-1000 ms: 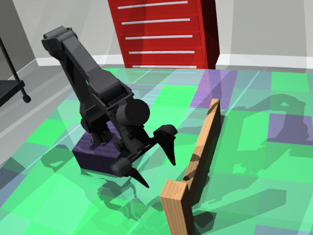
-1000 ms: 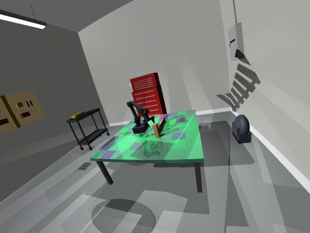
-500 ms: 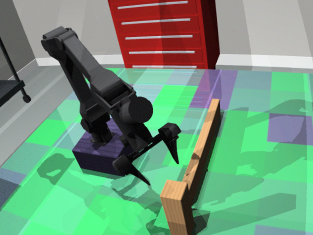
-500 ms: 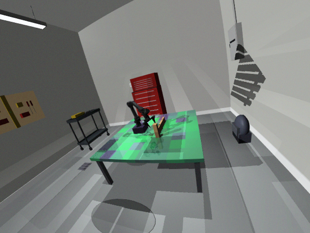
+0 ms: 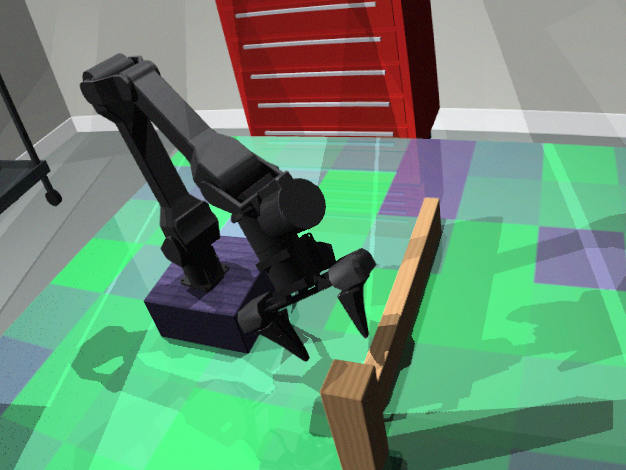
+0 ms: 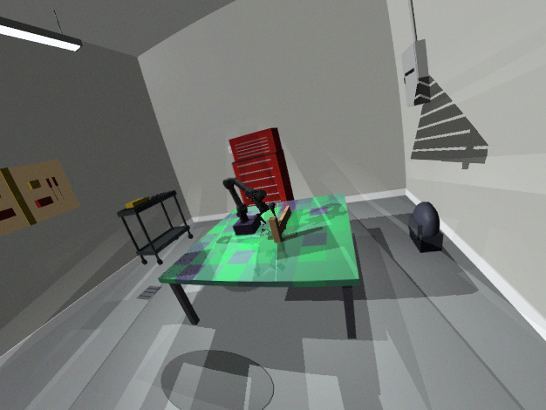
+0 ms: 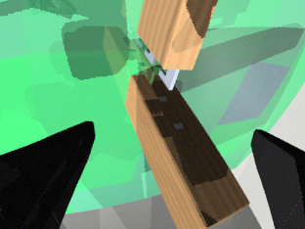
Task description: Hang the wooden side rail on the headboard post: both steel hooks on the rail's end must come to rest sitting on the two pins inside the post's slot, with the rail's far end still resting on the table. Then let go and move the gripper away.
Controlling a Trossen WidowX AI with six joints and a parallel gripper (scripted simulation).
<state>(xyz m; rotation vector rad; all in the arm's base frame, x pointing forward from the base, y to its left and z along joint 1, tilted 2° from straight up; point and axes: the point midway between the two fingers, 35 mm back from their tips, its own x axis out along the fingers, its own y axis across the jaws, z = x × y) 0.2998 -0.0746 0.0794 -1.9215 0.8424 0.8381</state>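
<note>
The wooden rail (image 5: 412, 252) (image 6: 285, 215) (image 7: 166, 20) runs back from the headboard post (image 5: 346, 419) (image 6: 275, 229) (image 7: 152, 147), which stands upright. In the wrist view, a steel hook (image 7: 170, 78) and a partly hidden second hook (image 7: 150, 56) stick out of the rail's near end towards the post's base. Two small grey marks, a lower one (image 7: 162, 99) and an upper one (image 7: 178, 125), show on the post's shaded face, apart from the hooks. My gripper (image 5: 336, 348) (image 7: 175, 134) is open and empty, behind the post and beside the rail's near end. The slot's depth is unclear.
The arm stands on a dark purple block (image 5: 202, 323) on the green patchwork table (image 5: 202, 430) (image 6: 247, 276), left of the rail. A red drawer cabinet (image 5: 323, 55) (image 6: 260, 176) stands behind the table. A dark cart (image 6: 163, 242) stands to the left.
</note>
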